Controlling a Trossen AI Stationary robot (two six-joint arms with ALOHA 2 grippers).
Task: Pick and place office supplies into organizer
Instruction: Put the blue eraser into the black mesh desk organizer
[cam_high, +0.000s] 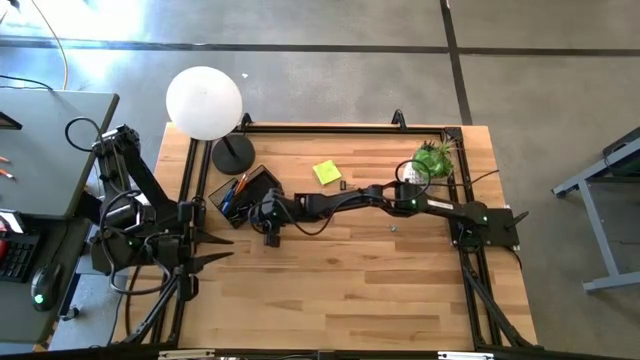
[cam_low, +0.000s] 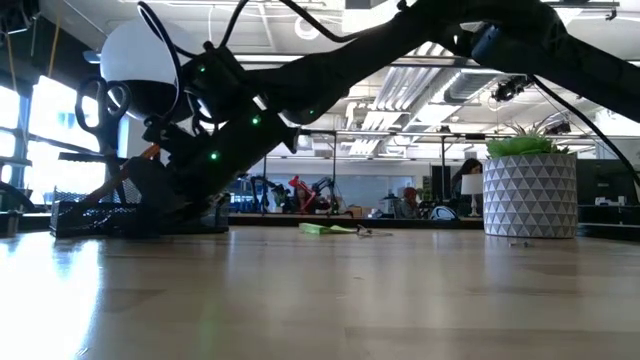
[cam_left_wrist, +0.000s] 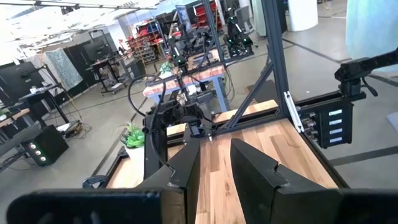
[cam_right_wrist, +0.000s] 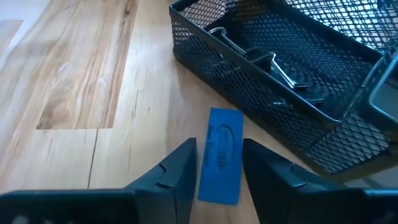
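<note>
The blue eraser (cam_right_wrist: 221, 155) lies flat on the table, right beside the near wall of the black mesh organizer (cam_right_wrist: 292, 56) (cam_high: 245, 190). My right gripper (cam_right_wrist: 219, 149) (cam_high: 271, 232) slants down over the eraser, open, one finger along each of its long sides. Silver-handled binder clips (cam_right_wrist: 273, 65) lie in one compartment; orange pencils and dark pens (cam_high: 236, 187) lie in another. A yellow sticky-note pad (cam_high: 326, 172) rests flat on the table to the organizer's right. My left gripper (cam_high: 232, 249) (cam_left_wrist: 214, 162) waits at the table's left edge, held level, open and empty. My right gripper has its fingers (cam_right_wrist: 180, 168) close beside the eraser's two long sides (cam_right_wrist: 205, 177), slanting down from the table's right, along the eraser. Whether they touch it I cannot tell. The eraser lies flat on the table.
A white globe lamp (cam_high: 204, 102) on a round black base (cam_high: 232, 155) stands just behind the organizer. A potted green plant (cam_high: 432, 160) (cam_low: 530, 190) stands at the far right. The near half of the wooden table (cam_high: 350, 290) is bare.
</note>
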